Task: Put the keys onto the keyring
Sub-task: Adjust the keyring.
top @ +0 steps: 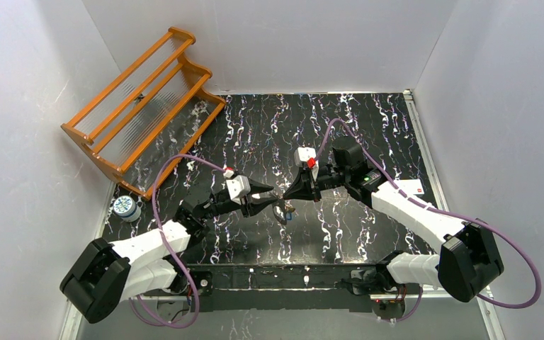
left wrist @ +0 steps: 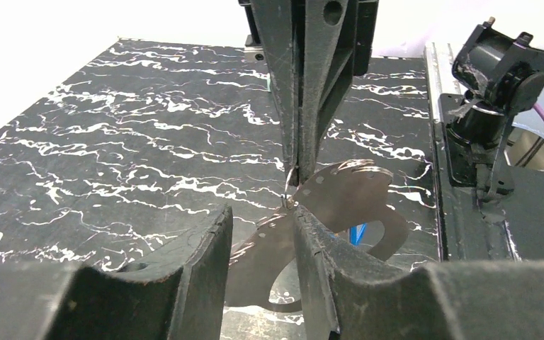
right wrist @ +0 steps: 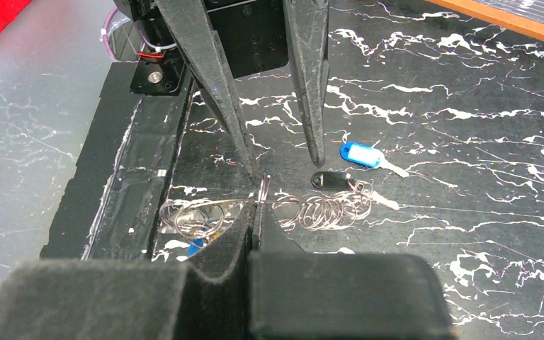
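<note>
The keyring is a flat metal plate with thin silvery wire loops [right wrist: 326,209] along its edge, held well above the black marbled table at its middle. My right gripper [right wrist: 257,211] is shut on the wire between a coil of loops on the right and larger loops [right wrist: 191,216] on the left. My left gripper [right wrist: 285,164] faces it, open, one finger on each side of the ring [left wrist: 340,198]. A blue-headed key [right wrist: 361,154] and a black-headed key [right wrist: 329,180] are beside the coil. In the top view both grippers, left [top: 269,197] and right [top: 287,195], meet over the keys [top: 284,212].
An orange wooden rack [top: 142,99] stands at the back left. A small round tin [top: 125,207] sits by the left edge. A white card with a red mark [top: 411,188] lies at the right. A black foam strip [top: 283,273] runs along the near edge.
</note>
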Tool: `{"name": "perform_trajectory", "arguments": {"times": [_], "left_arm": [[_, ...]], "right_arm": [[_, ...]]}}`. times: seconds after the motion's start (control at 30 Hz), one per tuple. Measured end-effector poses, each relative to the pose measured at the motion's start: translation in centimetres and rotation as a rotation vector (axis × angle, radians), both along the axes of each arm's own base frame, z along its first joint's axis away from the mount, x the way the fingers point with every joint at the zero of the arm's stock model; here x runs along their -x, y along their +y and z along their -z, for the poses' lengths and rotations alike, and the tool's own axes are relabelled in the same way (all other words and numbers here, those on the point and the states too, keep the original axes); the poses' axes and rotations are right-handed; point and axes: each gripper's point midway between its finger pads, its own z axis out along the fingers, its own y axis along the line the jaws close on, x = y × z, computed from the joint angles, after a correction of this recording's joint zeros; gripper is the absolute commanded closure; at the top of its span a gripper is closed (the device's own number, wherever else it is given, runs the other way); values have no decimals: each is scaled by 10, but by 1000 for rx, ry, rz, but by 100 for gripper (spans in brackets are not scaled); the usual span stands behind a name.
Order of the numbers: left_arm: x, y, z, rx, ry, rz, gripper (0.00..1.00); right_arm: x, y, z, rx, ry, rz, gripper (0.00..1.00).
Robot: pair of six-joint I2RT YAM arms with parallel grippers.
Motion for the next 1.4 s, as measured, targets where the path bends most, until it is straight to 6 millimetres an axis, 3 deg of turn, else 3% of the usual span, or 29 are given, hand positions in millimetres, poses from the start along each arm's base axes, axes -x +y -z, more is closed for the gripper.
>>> {"name": "perform_trajectory", "arguments": {"times": [0.2,0.43,0.57,0.73,0.77,0.87,1.0,1.07,1.2,1.3,1.4], "left_arm": [[2,-8,0,-9,6,47,66],[4,-14,2,-19,13,74,82],[4,-15,3,-22,16,81,100],[5,-16,3,-23,17,86,100],[5,-16,3,-23,17,83,100],[2,-15,3,-24,10,64,100],[-3,-8,-7,-15,-37,15,100],[-3,-3,-15,-4,-81,-13,100],[-1,9,-34,21,-191,-55,100],[1,16,-52,40,-286,-77,100],[3,20,-64,52,-356,-94,100]], "right_arm": [[0,0,0,0,0,0,99],[0,0,0,0,0,0,99],[-1,0,0,0,-2,3,99],[-3,-1,1,3,-11,12,99],[-4,-1,1,3,-11,14,95],[-7,0,1,6,-22,29,58],[-14,-2,-4,9,-52,79,41],[-20,-5,-15,-4,-105,127,25],[-26,-14,-49,-86,-251,218,10],[-28,-23,-71,-157,-351,282,7],[-30,-25,-79,-186,-386,311,5]]}}
